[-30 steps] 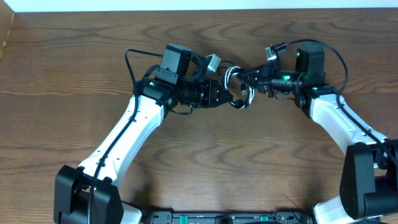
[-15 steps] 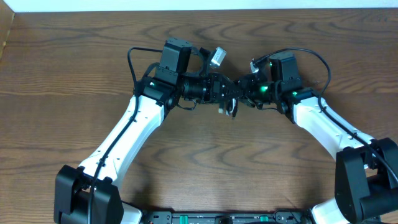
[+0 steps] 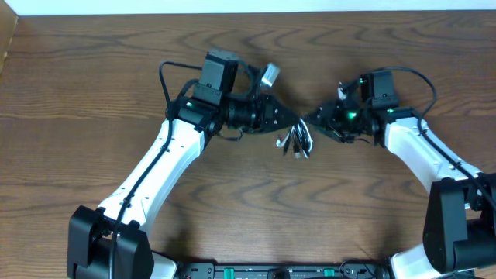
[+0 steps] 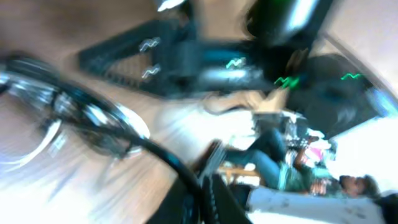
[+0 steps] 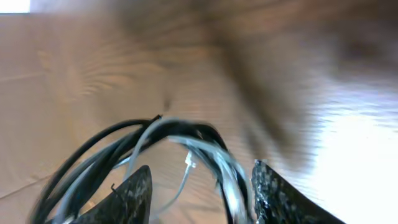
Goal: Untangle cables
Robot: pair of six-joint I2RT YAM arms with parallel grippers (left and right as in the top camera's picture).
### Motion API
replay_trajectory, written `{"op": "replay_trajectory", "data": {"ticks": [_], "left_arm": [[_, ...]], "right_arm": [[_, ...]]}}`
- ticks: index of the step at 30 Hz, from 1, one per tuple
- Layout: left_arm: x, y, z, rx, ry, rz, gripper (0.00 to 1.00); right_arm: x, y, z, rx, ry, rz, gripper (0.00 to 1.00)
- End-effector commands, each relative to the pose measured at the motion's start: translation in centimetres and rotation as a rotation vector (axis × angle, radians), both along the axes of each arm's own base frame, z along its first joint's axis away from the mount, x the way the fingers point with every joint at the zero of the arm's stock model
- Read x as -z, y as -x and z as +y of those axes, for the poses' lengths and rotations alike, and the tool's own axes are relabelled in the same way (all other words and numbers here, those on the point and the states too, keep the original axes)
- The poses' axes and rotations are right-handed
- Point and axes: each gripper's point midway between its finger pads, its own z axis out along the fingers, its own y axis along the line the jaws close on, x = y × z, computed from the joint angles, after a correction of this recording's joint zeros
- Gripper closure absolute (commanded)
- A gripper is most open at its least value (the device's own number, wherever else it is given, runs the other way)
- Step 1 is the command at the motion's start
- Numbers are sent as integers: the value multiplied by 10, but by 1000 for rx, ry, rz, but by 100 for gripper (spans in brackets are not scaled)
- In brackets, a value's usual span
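Two white-and-black robot arms meet over a dark, wood-grained table [image 3: 93,62]. Between their tips is one small tangled bundle, the cables [image 3: 295,142]: two thin cords, one white and one black, looped together just below the left gripper [image 3: 291,122]. That gripper is closed tight, and a black cord from the bundle runs into its tips. The right gripper [image 3: 310,118] stands partly open, its two textured black fingers [image 5: 134,193] set apart on either side of the loops without pinching them.

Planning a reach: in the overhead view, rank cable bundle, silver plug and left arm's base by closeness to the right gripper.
1. Cable bundle, just lower-left of the right gripper.
2. Silver plug, lower left, hanging from the bundle.
3. Left arm's base, bottom-left corner.
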Motion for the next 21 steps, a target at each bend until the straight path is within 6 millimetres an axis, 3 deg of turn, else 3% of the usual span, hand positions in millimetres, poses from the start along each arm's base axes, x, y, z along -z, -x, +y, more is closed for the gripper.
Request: {"op": "replay_trajectory", "data": {"ticks": [1, 6, 10, 15, 18, 21], "left_arm": [[31, -9, 23, -59, -206, -74, 92], [76, 0, 48, -81, -399, -3, 92], [103, 7, 63, -64, -507, 25, 92], [123, 15, 86, -84, -654, 78, 47], [119, 10, 98, -113, -691, 83, 35], [107, 2, 103, -141, -683, 77, 34]], "right_arm": [[11, -2, -23, -24, 123, -39, 52], [23, 5, -40, -12, 229, -7, 52], [25, 5, -43, -27, 253, -17, 52], [25, 5, -43, -49, 261, -33, 48], [24, 5, -41, -58, 251, -36, 42], [24, 5, -41, -57, 251, -36, 40]]}}
